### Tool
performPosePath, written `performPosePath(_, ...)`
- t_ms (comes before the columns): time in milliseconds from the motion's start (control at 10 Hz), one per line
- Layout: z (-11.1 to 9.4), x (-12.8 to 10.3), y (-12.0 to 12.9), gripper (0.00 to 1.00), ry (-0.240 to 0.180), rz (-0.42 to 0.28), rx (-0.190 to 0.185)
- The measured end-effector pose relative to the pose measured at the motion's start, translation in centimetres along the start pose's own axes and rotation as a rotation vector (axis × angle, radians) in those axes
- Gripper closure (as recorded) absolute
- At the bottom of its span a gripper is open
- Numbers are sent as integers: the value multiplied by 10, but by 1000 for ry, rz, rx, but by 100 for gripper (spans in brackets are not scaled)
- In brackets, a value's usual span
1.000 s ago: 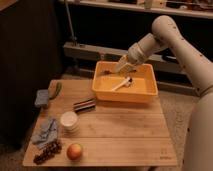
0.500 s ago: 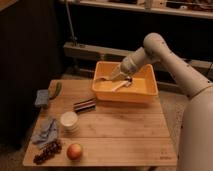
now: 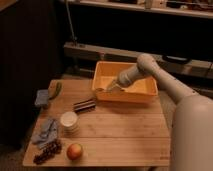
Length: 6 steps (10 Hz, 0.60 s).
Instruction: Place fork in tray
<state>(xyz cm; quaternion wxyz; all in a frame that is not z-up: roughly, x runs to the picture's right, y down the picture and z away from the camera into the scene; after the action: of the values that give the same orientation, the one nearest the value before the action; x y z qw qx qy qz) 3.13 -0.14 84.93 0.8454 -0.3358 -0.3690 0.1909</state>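
The yellow-orange tray [image 3: 148,93] stands at the back of the wooden table [image 3: 120,135]. My gripper [image 3: 113,88] is down inside the tray at its left end, reaching in from the right with the arm over the tray's middle. The whitish fork lay in the tray earlier. My gripper and wrist now cover that spot, so the fork does not show clearly.
A dark snack bar [image 3: 84,104] lies just left of the tray's front corner. A white cup [image 3: 69,120], an apple [image 3: 74,150], dark grapes [image 3: 47,151], a blue cloth [image 3: 46,129], a blue sponge [image 3: 41,97] and a green item [image 3: 57,89] fill the table's left side.
My arm has swung left and down, from above the tray's back rim into the tray. The fork, plain to see a second ago, is now covered by my gripper.
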Motion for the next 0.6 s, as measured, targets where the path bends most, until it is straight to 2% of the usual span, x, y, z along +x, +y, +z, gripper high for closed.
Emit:
performPosePath(300,-1,-1,-9,100,-31,7,7)
performPosePath(600,-31,-23,-18,100,-66,24,20)
